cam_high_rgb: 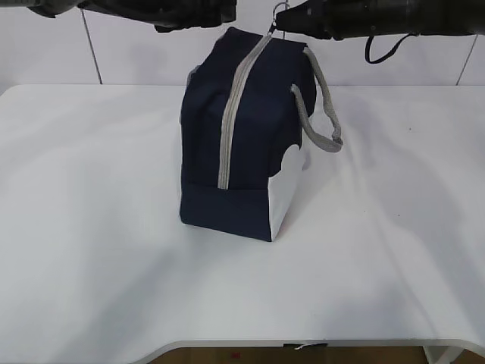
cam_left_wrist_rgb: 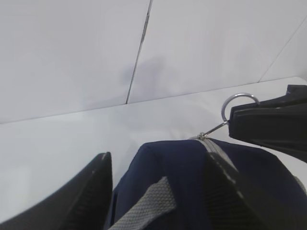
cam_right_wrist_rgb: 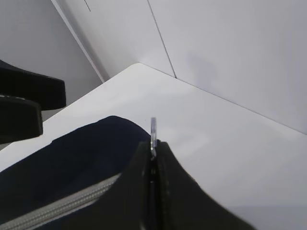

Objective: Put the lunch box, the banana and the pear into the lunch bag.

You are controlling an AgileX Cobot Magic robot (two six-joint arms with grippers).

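Right wrist view shows the right gripper point(cam_right_wrist_rgb: 153, 158) clenched on the ring pull point(cam_right_wrist_rgb: 153, 130) of the zipper point(cam_right_wrist_rgb: 62, 203), the thin metal ring standing up between its fingertips. In the left wrist view the left gripper point(cam_left_wrist_rgb: 158, 191) is released, its black fingers point(cam_left_wrist_rgb: 91, 191) spread either side of the lunch bag point(cam_left_wrist_rgb: 177, 177) top, one grey webbing handle point(cam_left_wrist_rgb: 148, 206) lying between them. The bag point(cam_high_rgb: 242, 136) stands upright near the middle of the white table point(cam_high_rgb: 91, 250), toward its far edge, zipper closed. White tiled wall point(cam_high_rgb: 151, 53) behind.
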